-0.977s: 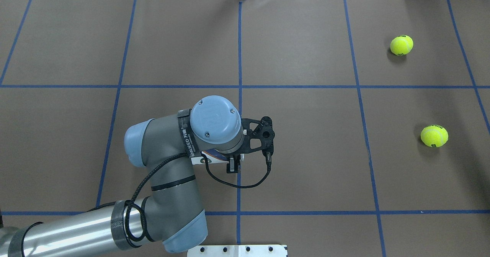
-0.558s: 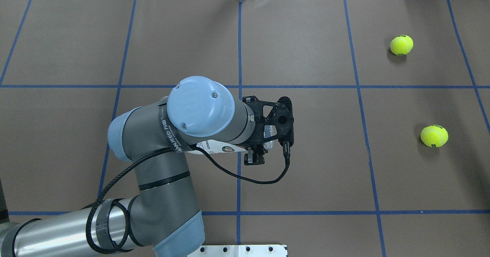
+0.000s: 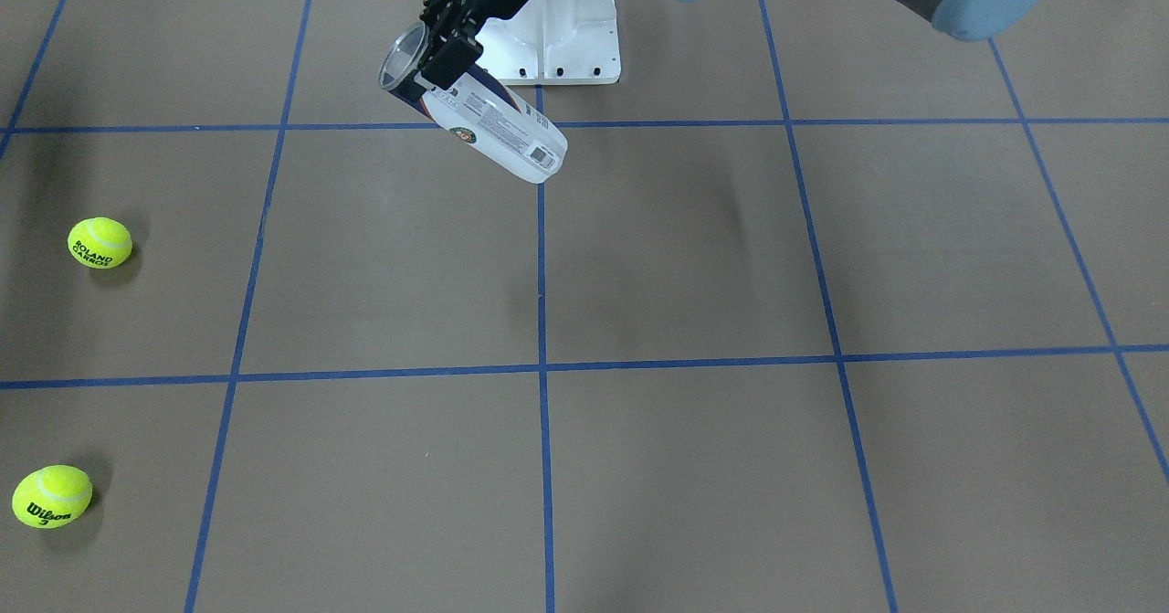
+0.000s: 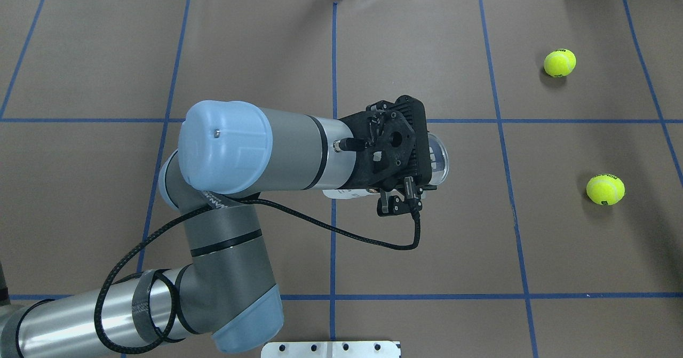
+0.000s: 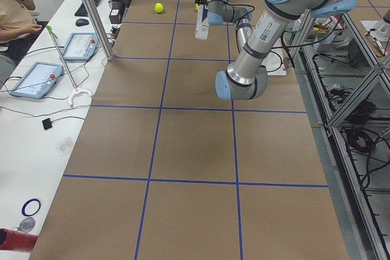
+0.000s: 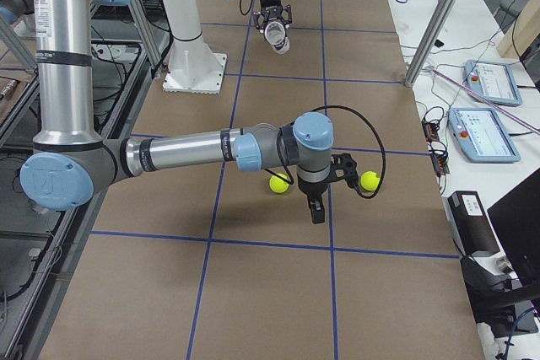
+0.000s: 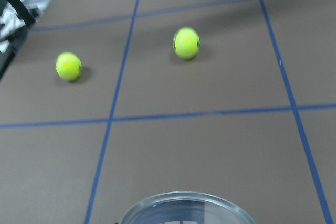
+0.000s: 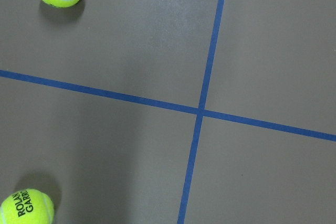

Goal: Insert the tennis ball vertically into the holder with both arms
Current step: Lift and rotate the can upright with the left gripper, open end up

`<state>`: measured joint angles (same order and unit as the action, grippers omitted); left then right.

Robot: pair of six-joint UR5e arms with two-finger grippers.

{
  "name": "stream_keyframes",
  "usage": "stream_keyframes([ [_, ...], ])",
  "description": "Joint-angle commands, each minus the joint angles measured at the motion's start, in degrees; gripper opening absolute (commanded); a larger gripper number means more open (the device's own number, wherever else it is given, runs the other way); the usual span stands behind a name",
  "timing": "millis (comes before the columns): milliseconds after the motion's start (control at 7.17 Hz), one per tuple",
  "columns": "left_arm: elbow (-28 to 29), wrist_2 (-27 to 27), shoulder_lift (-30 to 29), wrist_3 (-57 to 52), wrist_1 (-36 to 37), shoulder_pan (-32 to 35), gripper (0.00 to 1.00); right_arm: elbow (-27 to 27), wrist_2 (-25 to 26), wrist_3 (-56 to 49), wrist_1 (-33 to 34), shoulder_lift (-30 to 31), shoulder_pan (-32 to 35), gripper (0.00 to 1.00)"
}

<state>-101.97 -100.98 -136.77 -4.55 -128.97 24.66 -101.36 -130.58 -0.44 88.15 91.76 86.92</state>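
My left gripper (image 3: 442, 54) is shut on the holder (image 3: 508, 134), a clear can with a white and navy label. It holds the can tilted above the table, near the can's open end. In the overhead view the can's mouth (image 4: 438, 160) points to the right, past the gripper (image 4: 401, 158). The can's rim (image 7: 185, 203) shows at the bottom of the left wrist view. Two yellow tennis balls (image 4: 560, 62) (image 4: 605, 189) lie on the table's right side, apart from the can. My right gripper (image 6: 313, 206) hovers above them, and I cannot tell whether it is open or shut.
The white bolted pedestal (image 3: 559, 36) stands at the robot's edge of the table. Blue tape lines (image 4: 334, 70) cross the brown table. A metal post (image 5: 91, 16) and tablets (image 5: 35, 79) stand on the operators' side.
My left arm has risen and swung to the right and away from the robot with the holder. The can's mouth now points toward the balls. The balls have not moved.
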Motion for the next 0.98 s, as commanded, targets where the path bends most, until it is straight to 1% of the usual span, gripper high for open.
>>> stream_keyframes([
  [0,8.40,3.84,0.36,1.64,-24.96,0.47,0.77,-0.06,-0.02,0.00,0.00,0.00,0.00,0.99],
  [140,14.55,5.78,0.28,2.08,-36.42,0.56,0.77,-0.06,-0.02,0.00,0.00,0.00,0.00,0.99],
  [279,18.70,8.84,0.27,3.04,-44.19,0.56,0.77,-0.23,-0.02,0.00,0.00,0.00,0.00,0.99],
  [419,20.65,12.18,0.36,3.66,-49.49,0.91,0.77,-0.32,-0.02,0.00,0.00,0.00,0.00,0.99],
  [558,22.41,15.78,0.36,6.36,-52.58,1.09,0.77,-0.50,-0.02,0.00,0.00,0.00,0.00,0.99],
  [698,26.00,19.65,0.45,8.65,-57.31,1.09,0.77,-0.59,-0.02,0.00,0.00,0.00,0.00,0.99],
  [837,30.73,23.77,0.36,11.81,-62.67,1.53,0.80,-0.59,-0.02,0.00,0.00,0.00,0.00,0.99],
])
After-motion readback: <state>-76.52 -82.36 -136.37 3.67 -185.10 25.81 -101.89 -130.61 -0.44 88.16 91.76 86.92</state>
